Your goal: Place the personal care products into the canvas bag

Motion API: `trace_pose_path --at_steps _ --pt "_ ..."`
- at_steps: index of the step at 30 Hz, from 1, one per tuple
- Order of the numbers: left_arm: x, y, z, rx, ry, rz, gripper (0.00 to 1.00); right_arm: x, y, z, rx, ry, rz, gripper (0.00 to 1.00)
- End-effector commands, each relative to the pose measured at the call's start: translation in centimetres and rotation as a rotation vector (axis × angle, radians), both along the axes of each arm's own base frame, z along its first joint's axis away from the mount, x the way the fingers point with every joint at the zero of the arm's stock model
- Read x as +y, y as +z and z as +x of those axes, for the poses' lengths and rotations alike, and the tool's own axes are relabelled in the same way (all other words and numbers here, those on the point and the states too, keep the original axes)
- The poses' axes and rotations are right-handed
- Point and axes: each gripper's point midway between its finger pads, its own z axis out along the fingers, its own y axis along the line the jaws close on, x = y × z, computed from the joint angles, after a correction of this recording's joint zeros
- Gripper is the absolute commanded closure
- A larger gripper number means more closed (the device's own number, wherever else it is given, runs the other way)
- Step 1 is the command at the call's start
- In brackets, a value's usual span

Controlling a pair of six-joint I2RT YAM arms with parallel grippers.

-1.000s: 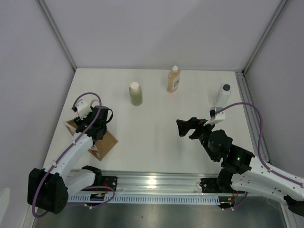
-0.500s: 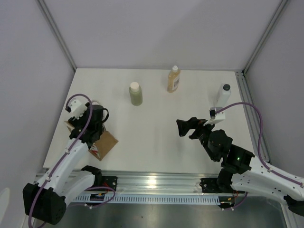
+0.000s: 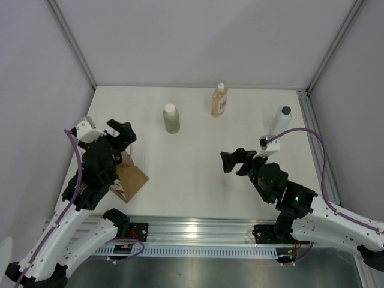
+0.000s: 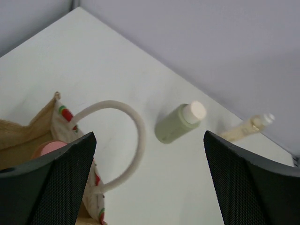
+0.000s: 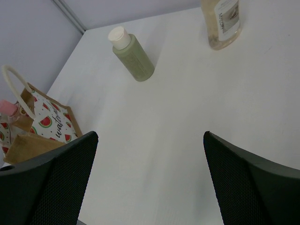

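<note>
Inside the canvas bag (image 3: 133, 178), near the table's (image 3: 192, 144) left front edge, the orange bottle (image 4: 51, 149) shows its pink cap. The olive-green bottle (image 3: 171, 118), amber bottle (image 3: 219, 101) and white bottle (image 3: 283, 119) stand outside along the far side, so three remain. The left gripper (image 3: 123, 132) above the bag and the right gripper (image 3: 233, 161) both gape wide, holding nothing.

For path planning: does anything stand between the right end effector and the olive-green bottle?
Nothing visible does. Only bare table lies between the right end effector and the olive-green bottle; the amber bottle stands aside.

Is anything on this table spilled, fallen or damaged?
Nothing stands out. The olive-green plastic bottle, the amber plastic bottle and the white plastic bottle stand upright, unspilled; the tan canvas bag looks intact.
</note>
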Motion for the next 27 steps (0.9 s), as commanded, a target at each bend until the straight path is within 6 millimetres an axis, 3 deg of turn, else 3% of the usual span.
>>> trace_pose_path --at_steps 1,4,5,8,12,15,17,19,20,21,22,23,24,25,27 --pt "-3.1 4.1 -0.6 -0.084 -0.177 0.054 0.01 0.1 1.0 0.4 -0.023 -0.011 0.025 0.02" --pt "-7.2 5.3 -0.6 -0.075 -0.335 0.105 0.01 0.5 0.7 0.5 -0.018 -0.005 0.008 0.02" --pt "-8.3 4.4 0.0 -0.033 -0.344 0.146 0.01 0.5 0.5 0.6 -0.021 -0.004 -0.004 0.02" --pt "-13.0 3.8 -0.8 -0.014 -0.482 0.248 0.01 0.6 0.3 0.8 -0.036 -0.005 -0.039 0.02" --pt "-16.8 1.9 -1.6 -0.011 -0.646 0.252 0.01 0.9 0.4 0.9 -0.065 0.015 -0.074 0.02" --pt "-17.6 0.4 -2.6 -0.013 -0.712 0.236 0.01 1.1 0.4 0.9 -0.088 0.041 -0.091 0.02" --pt "-17.6 -1.3 -3.2 0.001 -0.731 0.222 0.01 1.2 1.6 1.2 -0.116 0.037 -0.061 0.02" --pt "-17.0 -1.1 -3.8 -0.033 -0.728 0.188 0.01 1.6 3.0 1.8 -0.139 0.048 -0.043 0.02" --pt "-17.1 -3.2 -4.2 -0.02 -0.738 0.202 0.01 2.4 3.5 1.8 -0.144 0.093 -0.032 0.03" --pt "-16.8 -3.2 -4.3 -0.039 -0.73 0.199 0.01 2.8 3.3 2.7 -0.135 0.098 -0.046 0.04" --pt "-15.8 -2.7 -4.3 -0.074 -0.691 0.186 0.01 3.4 4.6 3.2 -0.151 0.119 -0.029 0.04" --pt "-15.3 -4.6 -4.1 -0.068 -0.665 0.199 0.01 4.7 5.4 3.3 -0.164 0.189 -0.007 0.05" --pt "-14.6 -4.8 -4.0 -0.076 -0.63 0.197 0.01 5.3 4.3 5.3 -0.134 0.177 -0.035 0.06" --pt "-13.7 -4.6 -4.0 -0.093 -0.596 0.186 0.01 5.8 6.0 6.2 -0.148 0.178 -0.008 0.05" --pt "-13.1 -4.9 -4.3 -0.098 -0.585 0.169 0.01 7.2 6.5 8.0 -0.143 0.223 -0.01 0.04"
